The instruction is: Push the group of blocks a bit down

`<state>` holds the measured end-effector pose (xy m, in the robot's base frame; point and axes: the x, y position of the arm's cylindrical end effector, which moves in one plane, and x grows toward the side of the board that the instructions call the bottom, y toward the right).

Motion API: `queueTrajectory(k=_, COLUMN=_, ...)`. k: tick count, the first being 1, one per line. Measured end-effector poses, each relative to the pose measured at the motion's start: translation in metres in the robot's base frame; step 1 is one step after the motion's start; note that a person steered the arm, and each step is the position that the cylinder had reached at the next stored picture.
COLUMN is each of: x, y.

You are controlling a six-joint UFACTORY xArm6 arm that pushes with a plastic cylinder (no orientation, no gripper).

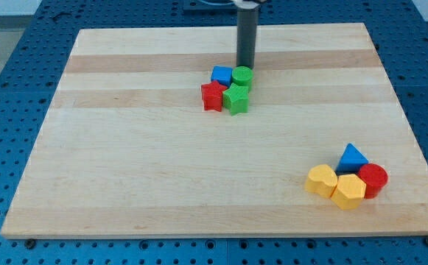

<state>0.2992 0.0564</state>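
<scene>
My tip (244,65) has no hand to open or close; it sits just behind the green round block (242,76). The blue block (221,74), red star block (212,96) and green star block (236,99) bunch just in front of my tip. I think I should push slowly, straight into them, so none slip sideways.

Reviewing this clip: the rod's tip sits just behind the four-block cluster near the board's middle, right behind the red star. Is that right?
Not quite. In the camera view my tip sits at the top edge of the cluster, but right behind the green cylinder, not the red star, which lies at the cluster's lower left. The blue block and green star complete the group.
</scene>
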Motion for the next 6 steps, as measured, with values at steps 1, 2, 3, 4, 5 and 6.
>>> queueTrajectory(k=1, x=-0.023, y=0.009)
queueTrajectory(k=2, x=-0.012, y=-0.028)
queueTrajectory(k=3, x=0.017, y=-0.041)
queueTrajectory(k=4, x=0.048, y=-0.042)
queueTrajectory(k=5, x=0.078, y=-0.046)
queueTrajectory(k=6, x=0.108, y=-0.046)
